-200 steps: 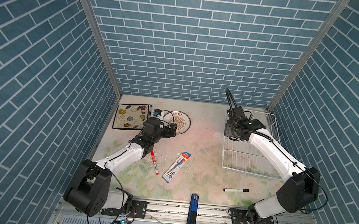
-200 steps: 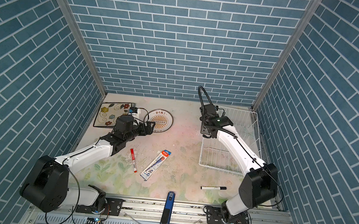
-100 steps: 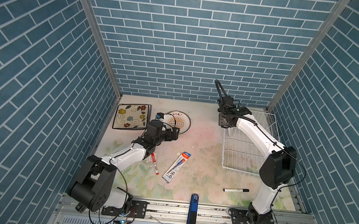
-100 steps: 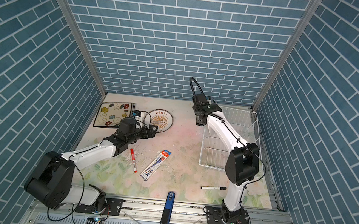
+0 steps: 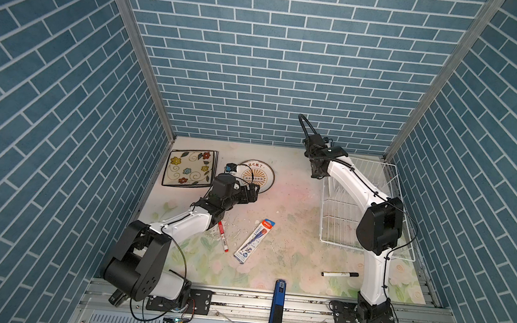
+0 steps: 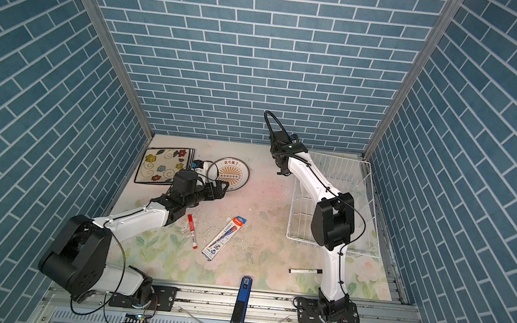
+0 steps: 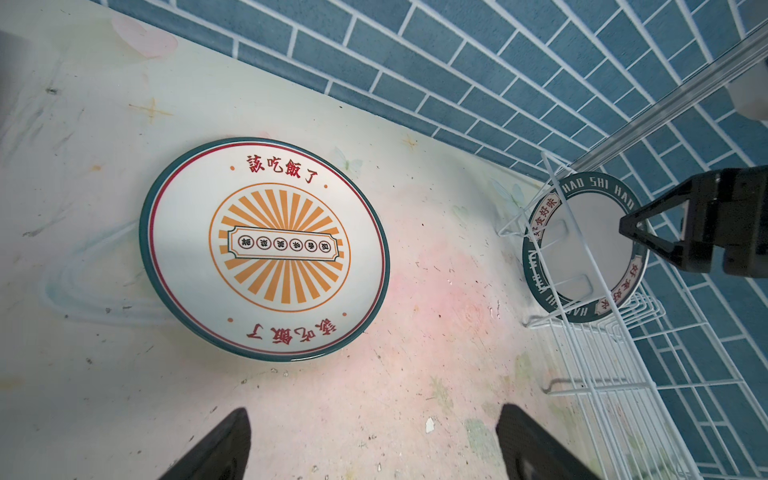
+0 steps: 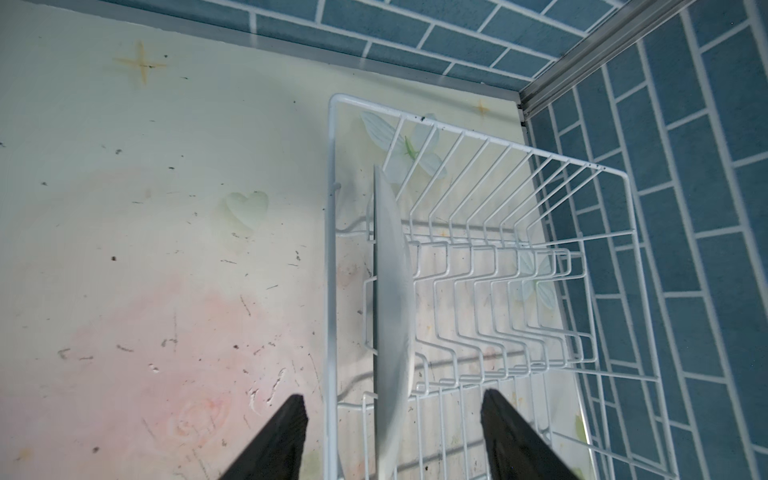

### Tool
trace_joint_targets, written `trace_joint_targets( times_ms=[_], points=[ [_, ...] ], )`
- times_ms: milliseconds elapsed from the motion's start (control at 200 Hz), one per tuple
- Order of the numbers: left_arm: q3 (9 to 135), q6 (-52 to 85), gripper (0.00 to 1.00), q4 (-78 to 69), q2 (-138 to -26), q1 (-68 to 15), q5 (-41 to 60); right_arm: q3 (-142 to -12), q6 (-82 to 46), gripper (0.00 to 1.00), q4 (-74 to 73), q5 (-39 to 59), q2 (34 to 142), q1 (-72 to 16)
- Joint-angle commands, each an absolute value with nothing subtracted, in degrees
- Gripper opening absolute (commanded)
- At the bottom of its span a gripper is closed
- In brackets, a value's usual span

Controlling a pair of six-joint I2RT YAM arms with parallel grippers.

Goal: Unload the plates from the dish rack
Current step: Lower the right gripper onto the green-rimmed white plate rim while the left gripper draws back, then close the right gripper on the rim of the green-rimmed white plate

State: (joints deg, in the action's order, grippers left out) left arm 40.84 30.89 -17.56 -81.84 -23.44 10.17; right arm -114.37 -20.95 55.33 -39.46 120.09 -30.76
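Counter (image 5: 292, 201): pale floral surface, scuffed and speckled; it carries all the items listed.

Dish rack (image 5: 342, 215): white wire, rectangular, with raised sides and rows of bent upright dividers; it lies directly below the right hand (image 8: 392, 428).

Square plates (image 5: 189, 168): cream faces, black rims, coloured flowers and dark scrolls; stacked flat on the counter beyond the left hand (image 7: 374, 440), on the side away from the dish rack.

Sunburst plate (image 7: 266, 249): round and white; dark green rim, red inner ring, orange rayed centre, red characters; flat on the counter just ahead of the left hand, not touching it.

Lettered plate (image 7: 590, 245): round, smaller, white centre, dark band with pale lettering; it stands upright on edge in the rack's end slot, beneath the right hand; in the right wrist view it lines up between the fingers, with a gap on each side.

Left hand: fingers spread wide, holding nothing.

Right hand: fingers apart, holding nothing.
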Motion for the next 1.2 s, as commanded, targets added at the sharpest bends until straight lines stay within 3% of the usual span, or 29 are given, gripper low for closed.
trace_joint_targets(
  times_ms=[0, 1196],
  points=[
    [41.04, 31.88, 0.95, -18.28, -83.22, -23.7, 11.44, -118.29, -19.01, 0.66, 58.73, -44.75, 122.61, -31.11],
    [40.69, 32.52, 0.95, -16.75, -82.18, -23.77, 12.21, -119.03, -15.27, 0.3, 56.16, -48.05, 127.89, -29.71]
  ],
)
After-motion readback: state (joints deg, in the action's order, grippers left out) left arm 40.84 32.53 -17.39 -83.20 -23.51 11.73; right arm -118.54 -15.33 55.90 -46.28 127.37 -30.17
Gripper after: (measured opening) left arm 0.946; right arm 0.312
